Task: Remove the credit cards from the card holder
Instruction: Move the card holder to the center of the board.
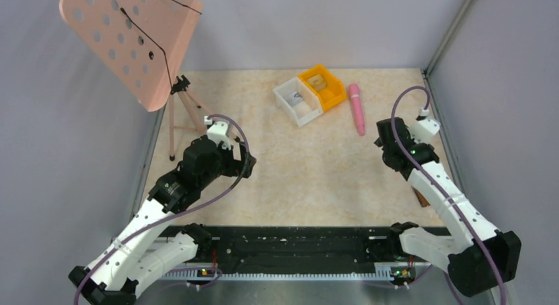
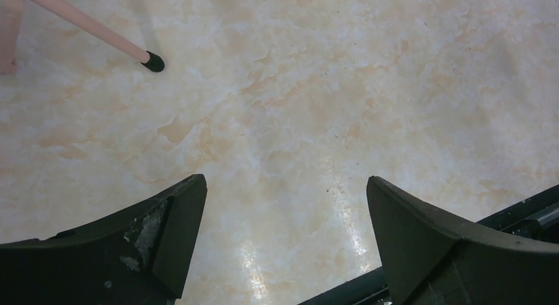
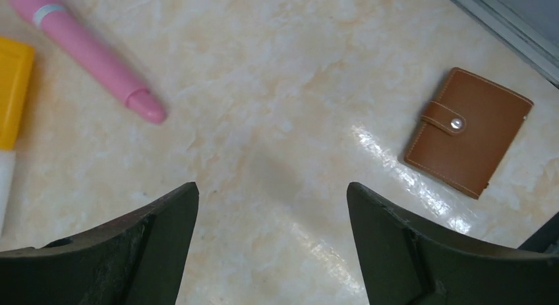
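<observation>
Looking down from above, I find my left gripper (image 1: 245, 161) over the left part of the marbled table (image 1: 310, 180), close to the tripod of a pink perforated music stand (image 1: 132, 41). My right gripper (image 1: 383, 141) hangs over the right part, near the side wall. At the far edge a white bin (image 1: 298, 101) and an orange bin (image 1: 322, 86) sit touching each other, with a pink pen (image 1: 356, 109) lying just beside the orange one. Of the card holder (image 1: 419, 198) only a brown sliver shows here, on the table at the right edge and mostly hidden under my right forearm.

From my left wrist, both dark fingers stand spread wide with nothing between them, only bare tabletop below. One pink tripod leg with a black foot (image 2: 153, 62) rests on the table at the upper left, well apart from my fingertips.

From my right wrist, my fingers are also parted wide and hold nothing. The card holder lies flat on the table up and to the right of them, clear of both fingertips and close to the metal edge strip. It is folded shut, its clasp tab snapped across the front, so the credit cards are hidden from me. The pink pen lies at the upper left, its rounded tip pointing toward the middle, and the orange bin's edge shows at the left border.
</observation>
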